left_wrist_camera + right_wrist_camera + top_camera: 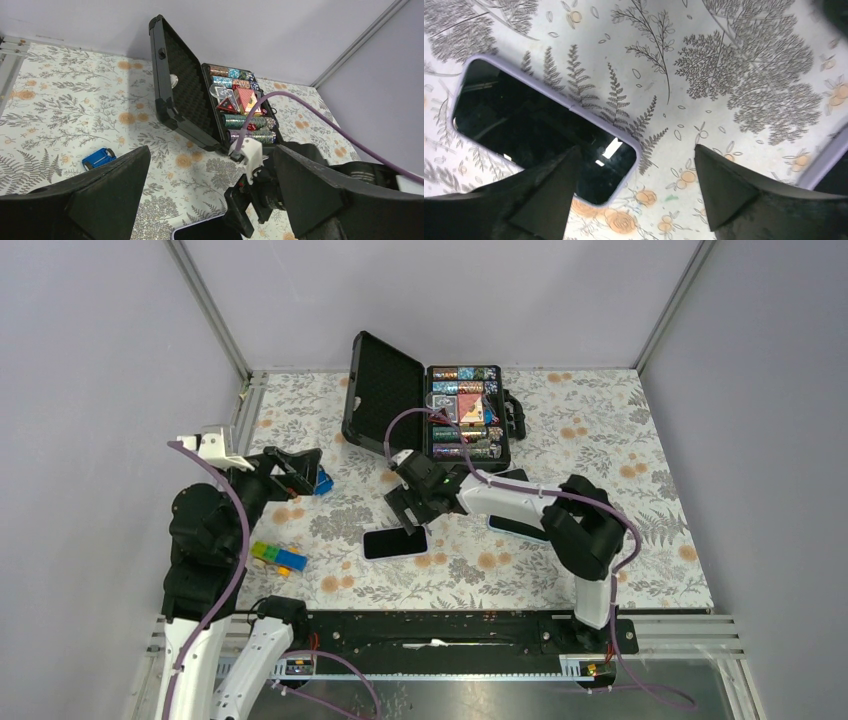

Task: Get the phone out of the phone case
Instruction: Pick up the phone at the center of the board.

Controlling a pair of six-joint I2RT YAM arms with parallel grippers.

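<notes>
With right gripper spread wide above the lavender-cased phone, lower squarely, pinch one case edge, avoid sliding. Left gripper likewise gaping, well apart.

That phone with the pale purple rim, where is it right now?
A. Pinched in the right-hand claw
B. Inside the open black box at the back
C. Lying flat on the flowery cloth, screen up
C: the phone lies flat on the floral tablecloth, dark screen up, while the right gripper hangs over it with its fingers spread and nothing between them.
</notes>
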